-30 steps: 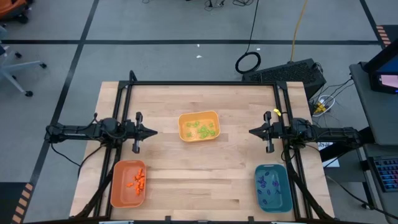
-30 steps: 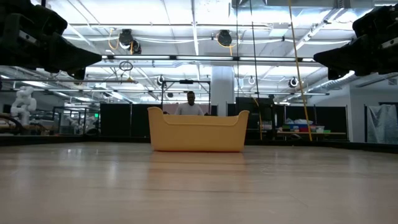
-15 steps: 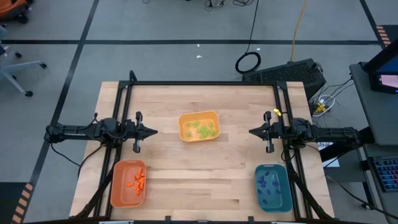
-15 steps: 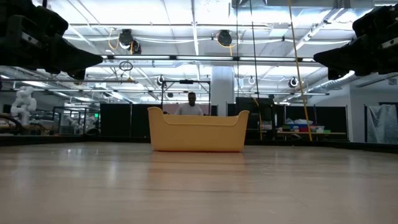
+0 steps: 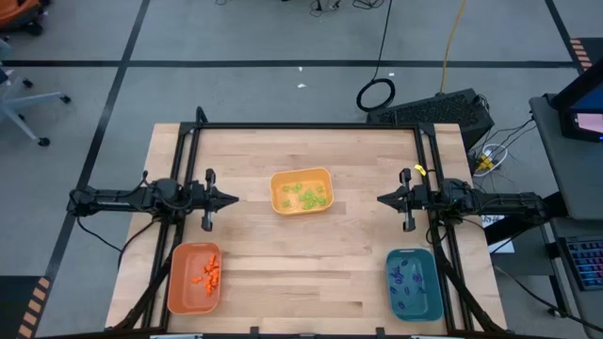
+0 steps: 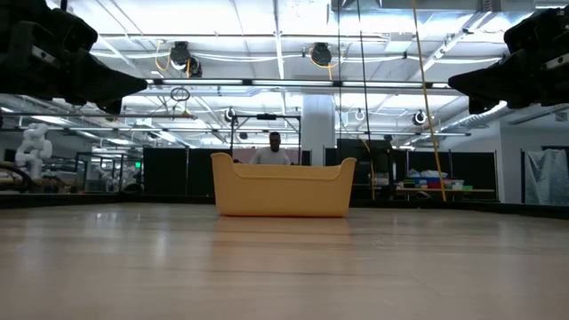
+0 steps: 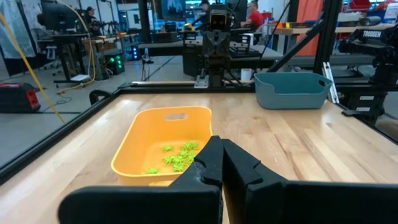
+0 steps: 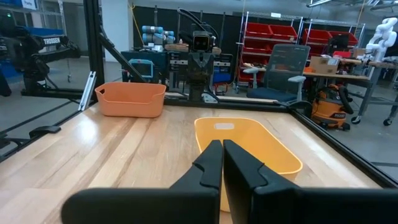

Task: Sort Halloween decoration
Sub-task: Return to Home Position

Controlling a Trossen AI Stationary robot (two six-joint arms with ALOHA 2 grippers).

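Fingers (image 7: 209,163) pressed together, empty: left gripper (image 5: 232,199), right gripper (image 5: 381,199) | spiky green pieces (image 5: 309,196) in smooth yellow tray (image 5: 274,192)

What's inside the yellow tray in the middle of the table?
A loose cluster of light green pieces lies on the floor of the yellow tray. No orange or purple ones show there. In the low view the tray's wall hides the contents completely.
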